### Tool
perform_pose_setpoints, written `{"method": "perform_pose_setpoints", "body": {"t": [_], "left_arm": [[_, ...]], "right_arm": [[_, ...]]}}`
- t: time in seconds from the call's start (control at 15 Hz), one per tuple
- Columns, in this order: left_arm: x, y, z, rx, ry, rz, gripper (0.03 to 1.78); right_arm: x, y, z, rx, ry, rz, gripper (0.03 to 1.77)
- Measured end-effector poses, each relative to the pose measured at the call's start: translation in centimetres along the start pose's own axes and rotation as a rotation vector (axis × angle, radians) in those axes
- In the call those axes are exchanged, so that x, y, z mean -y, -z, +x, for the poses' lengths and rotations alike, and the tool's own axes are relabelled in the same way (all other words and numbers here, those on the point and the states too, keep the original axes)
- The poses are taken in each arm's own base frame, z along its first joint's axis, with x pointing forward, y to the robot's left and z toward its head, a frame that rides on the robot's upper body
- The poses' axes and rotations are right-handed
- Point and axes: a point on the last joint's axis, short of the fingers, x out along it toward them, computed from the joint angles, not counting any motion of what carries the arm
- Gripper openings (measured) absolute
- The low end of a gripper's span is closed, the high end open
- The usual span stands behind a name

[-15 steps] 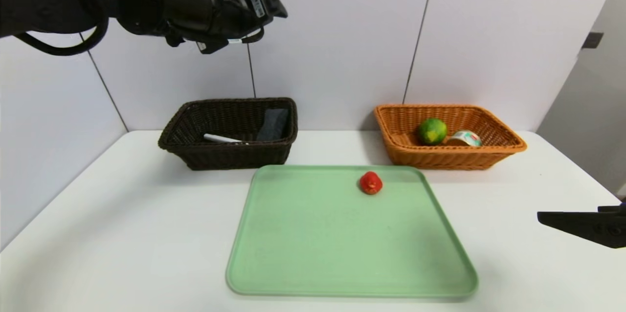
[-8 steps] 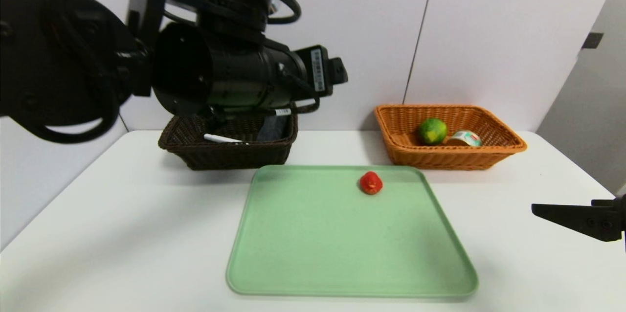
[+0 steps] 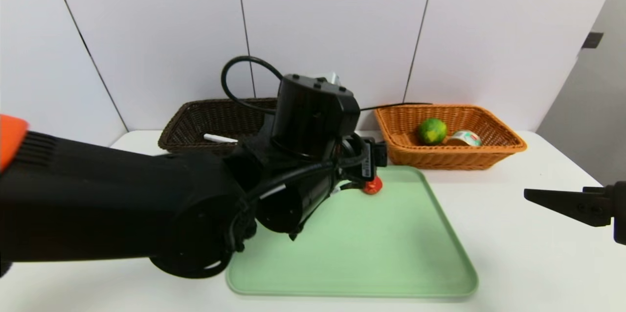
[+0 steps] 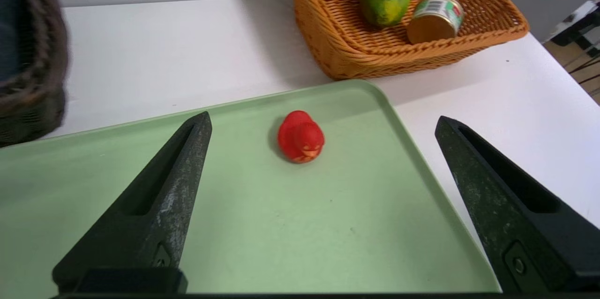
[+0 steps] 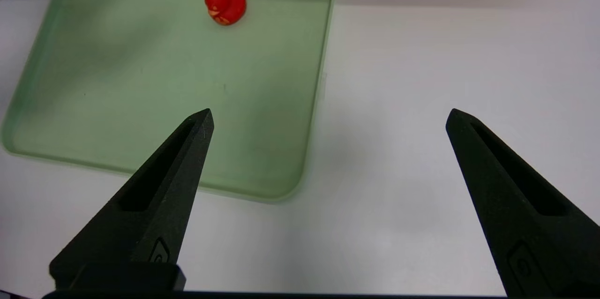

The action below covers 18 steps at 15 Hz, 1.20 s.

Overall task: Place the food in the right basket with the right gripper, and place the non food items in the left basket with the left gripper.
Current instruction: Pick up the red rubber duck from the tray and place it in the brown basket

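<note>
The left tool (image 4: pixel 323 123) stands with its jaws wide apart and empty, well above the green tray (image 4: pixel 262 242), the small red knobbly object (image 4: pixel 300 137) just ahead between the tips. Best to ease forward, centre it, close low around its body, then lift clear of the rim toward the dark brown basket (image 3: pixel 205 119). The right tool (image 5: pixel 328 116), also spread, idles over the desk (image 5: pixel 422 78).

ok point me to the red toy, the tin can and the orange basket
red toy (image 4: pixel 300 137): left wrist view, middle of its body
tin can (image 4: pixel 436 18): left wrist view, its labelled side
orange basket (image 4: pixel 323 32): left wrist view, its woven side wall
</note>
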Motion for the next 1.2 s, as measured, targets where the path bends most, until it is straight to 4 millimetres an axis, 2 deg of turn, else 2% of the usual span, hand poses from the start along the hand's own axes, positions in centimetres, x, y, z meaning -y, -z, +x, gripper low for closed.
{"method": "perform_pose_setpoints", "body": {"t": [0.27,0.6,0.87,1.2], "left_arm": [[0.2,4.2,2.0,0.026,0.031,0.038,1.69],[-0.2,7.7,4.3,0.019,-0.023,0.223,1.69],[-0.3,9.3,5.4,0.015,-0.024,0.282,1.69],[0.1,9.7,6.4,0.022,-0.020,0.278,1.69]], "right_arm": [[0.0,0.1,0.2,0.003,0.002,0.002,1.71],[0.1,0.3,0.2,0.005,0.000,0.001,1.71],[0.1,0.3,0.0,0.006,-0.003,0.002,1.71],[0.2,0.7,-0.1,0.005,-0.003,0.000,1.71]]}}
